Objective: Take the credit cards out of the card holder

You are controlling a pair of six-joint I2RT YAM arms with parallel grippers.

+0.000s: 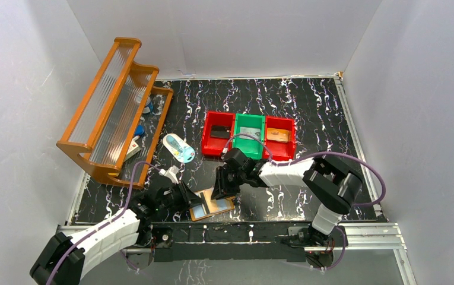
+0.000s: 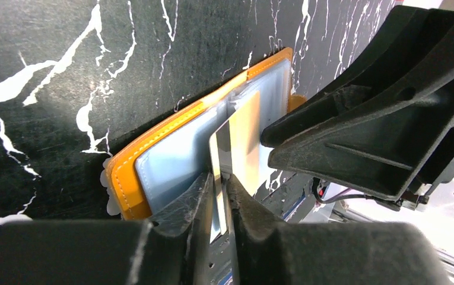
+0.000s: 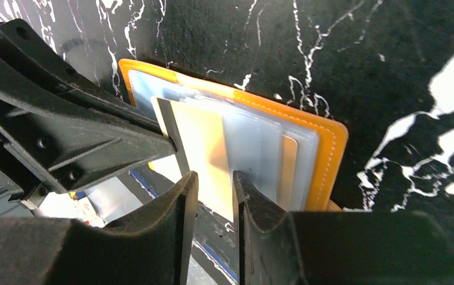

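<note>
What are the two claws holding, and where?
The left gripper does not yet grip the card between its fingers, part way out of the orange holder. The right gripper is not holding anything yet.

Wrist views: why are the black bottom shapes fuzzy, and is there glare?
Left wrist view: the black left gripper sits too near the lens and blurs; lower right corner washes out white. Right wrist view: the right gripper blurs likewise; the flat orange card holder has sheen on its clear window.
</note>
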